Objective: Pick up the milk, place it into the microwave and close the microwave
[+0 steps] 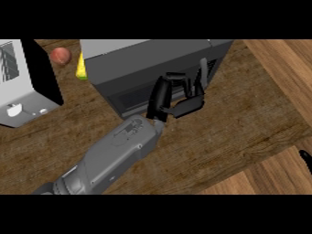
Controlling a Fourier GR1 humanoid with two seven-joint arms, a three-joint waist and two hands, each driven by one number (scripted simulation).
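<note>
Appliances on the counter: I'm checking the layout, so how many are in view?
2. The toaster sits at the left edge; the microwave stands at top centre, behind the left robot hand. Others may be outside the view.

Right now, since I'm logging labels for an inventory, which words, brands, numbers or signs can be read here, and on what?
None: no readable text shows on the microwave, the toaster or the counter. The toaster's small front controls carry no legible marks.
</note>
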